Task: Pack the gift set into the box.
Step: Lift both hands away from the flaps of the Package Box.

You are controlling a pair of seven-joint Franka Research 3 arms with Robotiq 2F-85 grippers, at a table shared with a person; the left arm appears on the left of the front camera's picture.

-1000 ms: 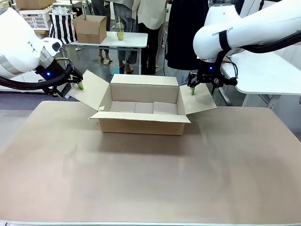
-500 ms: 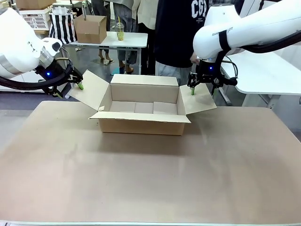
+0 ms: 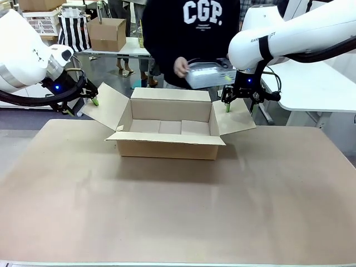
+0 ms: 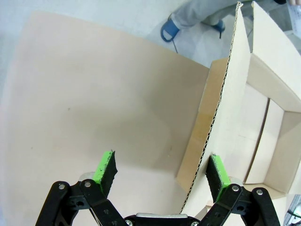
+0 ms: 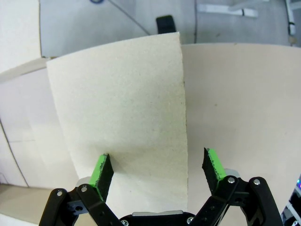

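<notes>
Both the left gripper (image 4: 162, 172) and right gripper (image 5: 160, 169) gape wide beside the box (image 3: 167, 146), long axis left-to-right, mouth up. Above it the gift set (image 3: 208, 75) is blurred, part-hidden by the right arm (image 3: 289, 33)

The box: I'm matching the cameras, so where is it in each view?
Front: box at centre.
Left wrist: box at right, its side flap rising edge-on from the bottom.
Right wrist: the opposite flap across the middle.
Shared landmark: the tan table.

2 white arms (image 3: 22, 50) – black hands (image 4: 161, 164), green pads (image 4: 106, 170).
</notes>
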